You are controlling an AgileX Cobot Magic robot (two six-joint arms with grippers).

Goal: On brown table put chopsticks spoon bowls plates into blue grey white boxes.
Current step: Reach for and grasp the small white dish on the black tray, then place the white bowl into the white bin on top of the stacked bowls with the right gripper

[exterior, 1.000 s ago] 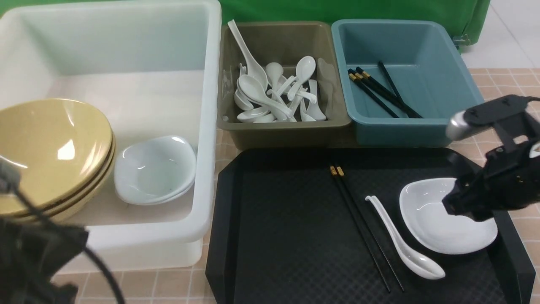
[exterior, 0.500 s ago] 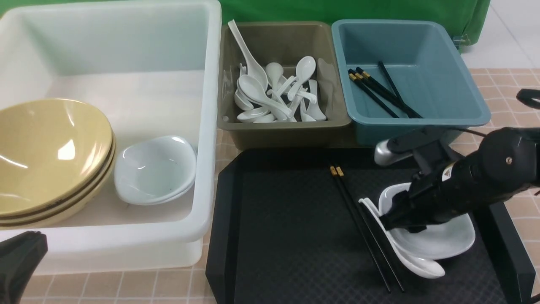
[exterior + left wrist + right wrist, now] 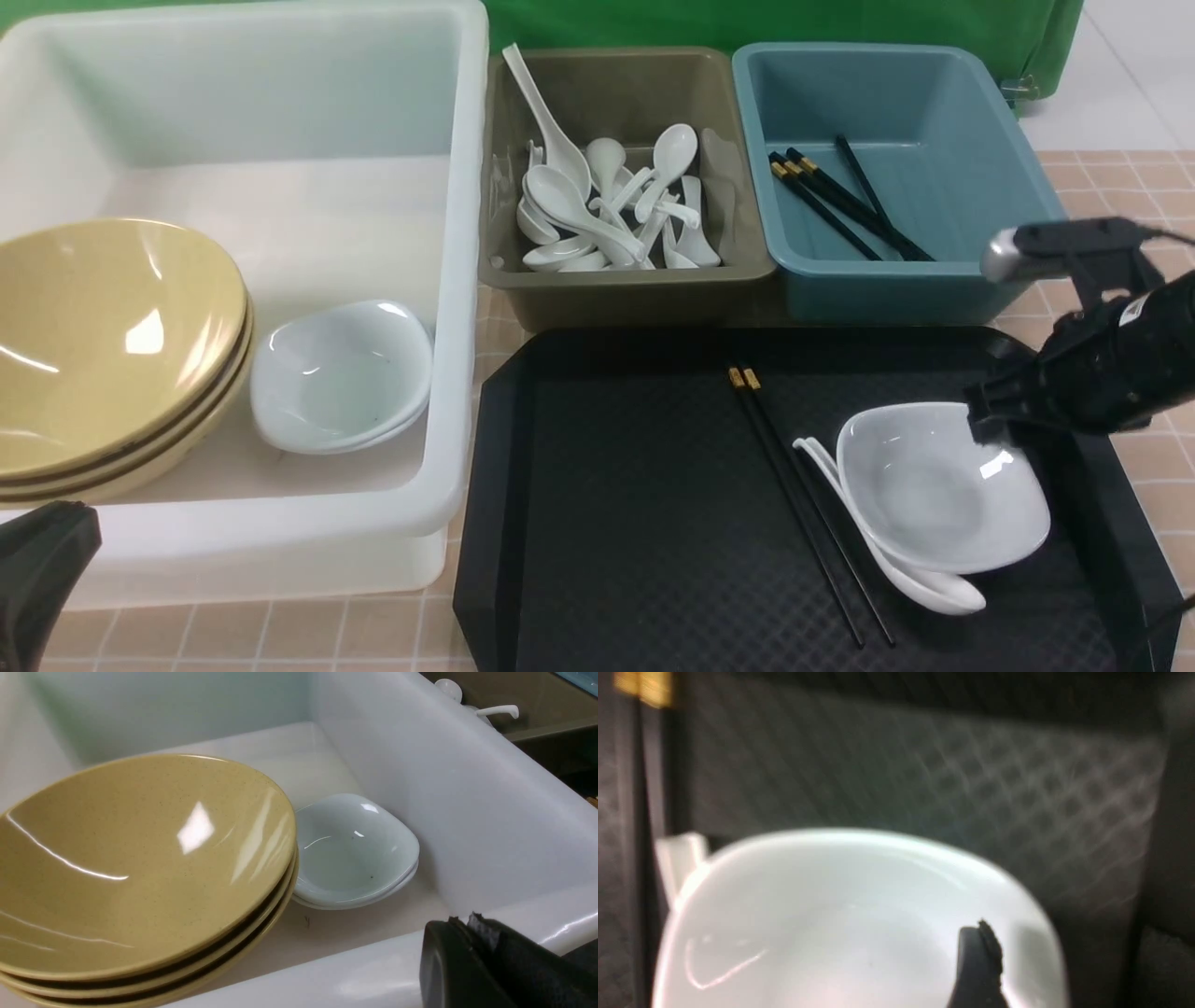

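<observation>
Front view: your right gripper (image 3: 990,425) sits at the far right rim of the plate (image 3: 938,490) on the black tray (image 3: 635,485). The plate lies leftward from it, resting over the spoon (image 3: 934,586) and beside the chopsticks (image 3: 803,504). The white tub (image 3: 457,280) is well apart, nearer your left gripper (image 3: 37,569).

Left wrist view: a dark fingertip (image 3: 467,970) shows, and that gripper is closed.

Right wrist view: the picture is blurred. One finger (image 3: 978,966) lies inside the plate and its partner is hidden, so you cannot tell if it pinches.
</observation>
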